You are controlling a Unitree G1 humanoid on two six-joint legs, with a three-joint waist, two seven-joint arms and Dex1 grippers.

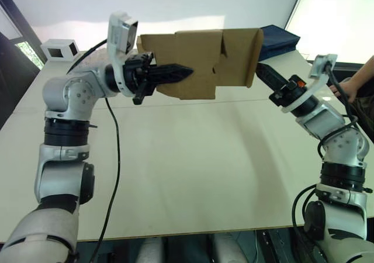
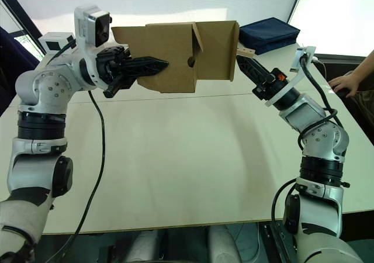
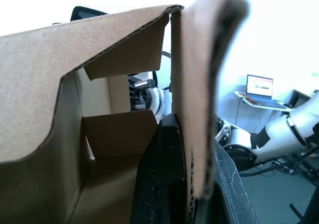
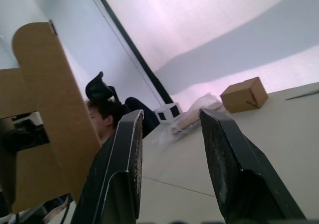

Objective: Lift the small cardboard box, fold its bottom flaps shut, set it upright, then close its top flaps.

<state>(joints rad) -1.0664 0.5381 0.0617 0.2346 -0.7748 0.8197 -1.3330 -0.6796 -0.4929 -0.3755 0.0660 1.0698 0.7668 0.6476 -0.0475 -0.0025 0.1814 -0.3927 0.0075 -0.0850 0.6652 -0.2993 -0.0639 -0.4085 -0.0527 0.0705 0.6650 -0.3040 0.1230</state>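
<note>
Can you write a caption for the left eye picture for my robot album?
Left gripper holds the small cardboard box above the table; right gripper moves beside it.

You are working in an indoor lab or office-type test room. Evidence: a broad pale worktable with a seam across it, plain white walls, and a large bright window behind. An open laptop sits on a side desk, a black office chair stands by the wall, and a seated person is nearby. On the table you have a dark blue fabric case, a small white cube and a closed brown carton
</note>
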